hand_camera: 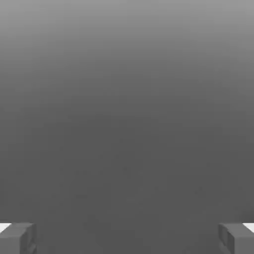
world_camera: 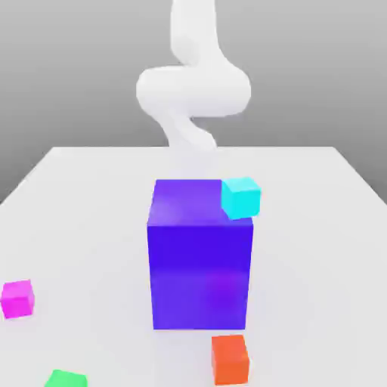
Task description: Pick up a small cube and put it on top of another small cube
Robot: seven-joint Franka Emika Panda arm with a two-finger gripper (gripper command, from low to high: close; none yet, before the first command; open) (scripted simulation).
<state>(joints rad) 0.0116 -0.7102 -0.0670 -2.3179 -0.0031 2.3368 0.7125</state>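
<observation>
On a white table [world_camera: 91,196], cubes scattered around a tall blue-purple block [world_camera: 200,257], white robot arm [world_camera: 193,87] rising behind.

Near the exterior view's left edge, toward the front: small magenta-pink cube [world_camera: 17,298], flat on the tabletop, well apart from the big block and untouched. Just in front of the block, toward the exterior view's right: small orange-red cube [world_camera: 230,358]. At the front edge, left of centre: small green cube [world_camera: 66,378], partly cut off. Overlapping the block's upper right corner: small cyan cube [world_camera: 241,197], resting on top of the block. From the hand view: gripper [hand_camera: 127,238] with fingers [hand_camera: 17,237] spread wide apart, nothing between them, grey surface beyond.
</observation>
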